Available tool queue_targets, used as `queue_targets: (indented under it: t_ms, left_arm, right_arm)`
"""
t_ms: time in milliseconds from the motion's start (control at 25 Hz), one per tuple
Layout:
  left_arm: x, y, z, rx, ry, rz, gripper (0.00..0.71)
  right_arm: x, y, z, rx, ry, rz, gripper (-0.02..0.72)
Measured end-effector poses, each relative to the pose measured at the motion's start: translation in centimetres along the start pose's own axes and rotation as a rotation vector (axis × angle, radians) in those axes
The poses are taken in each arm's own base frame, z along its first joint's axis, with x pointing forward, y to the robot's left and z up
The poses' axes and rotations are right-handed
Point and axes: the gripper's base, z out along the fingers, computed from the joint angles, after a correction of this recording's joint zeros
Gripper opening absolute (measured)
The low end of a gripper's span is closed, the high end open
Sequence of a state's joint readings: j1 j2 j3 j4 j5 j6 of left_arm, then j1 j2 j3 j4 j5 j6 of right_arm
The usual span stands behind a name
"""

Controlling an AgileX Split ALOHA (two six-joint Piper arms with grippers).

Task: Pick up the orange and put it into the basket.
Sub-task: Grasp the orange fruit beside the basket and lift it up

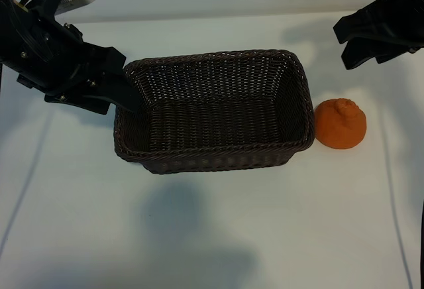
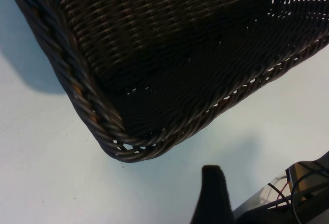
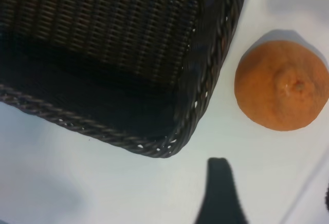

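Observation:
The orange (image 1: pixel 340 123) lies on the white table just right of the basket (image 1: pixel 212 153), stem knob up and a small gap from the wicker wall. From the right wrist, the orange (image 3: pixel 281 85) lies beside a corner of the basket (image 3: pixel 205 95). My right gripper (image 1: pixel 343 45) hovers open behind and above the orange, holding nothing; one dark finger (image 3: pixel 220 183) shows over bare table. My left gripper (image 1: pixel 116 100) is open at the basket's left end, one finger (image 2: pixel 212 188) short of the basket's corner (image 2: pixel 128 147). The basket has nothing inside.
The white table (image 1: pixel 212 236) stretches in front of the basket and the orange. Thin shadows trail along the table's left (image 1: pixel 26 183) and right (image 1: pixel 394 209) sides. Shadows of the arms fall on the near tabletop.

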State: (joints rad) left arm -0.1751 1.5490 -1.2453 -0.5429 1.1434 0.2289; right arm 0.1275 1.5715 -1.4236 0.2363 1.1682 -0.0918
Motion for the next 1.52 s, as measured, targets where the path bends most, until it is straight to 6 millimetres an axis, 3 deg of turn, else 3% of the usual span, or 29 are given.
queue_targets:
  t_ms: [200,920,1520]
  left_arm:
    - [0.0,0.0,0.0,0.0,0.0,0.002,0.567]
    - [0.0,0.0,0.0,0.0,0.0,0.001,0.567]
    - [0.0,0.0,0.0,0.0,0.0,0.001,0.567]
  right_arm:
    - [0.1,0.0,0.0,0.0,0.011,0.0,0.554]
    - [0.0,-1.2,0.0,0.127,0.008,-0.003,0.558]
    - [-0.6,-2.1,4.1,0.128,0.118,0.016,0.558]
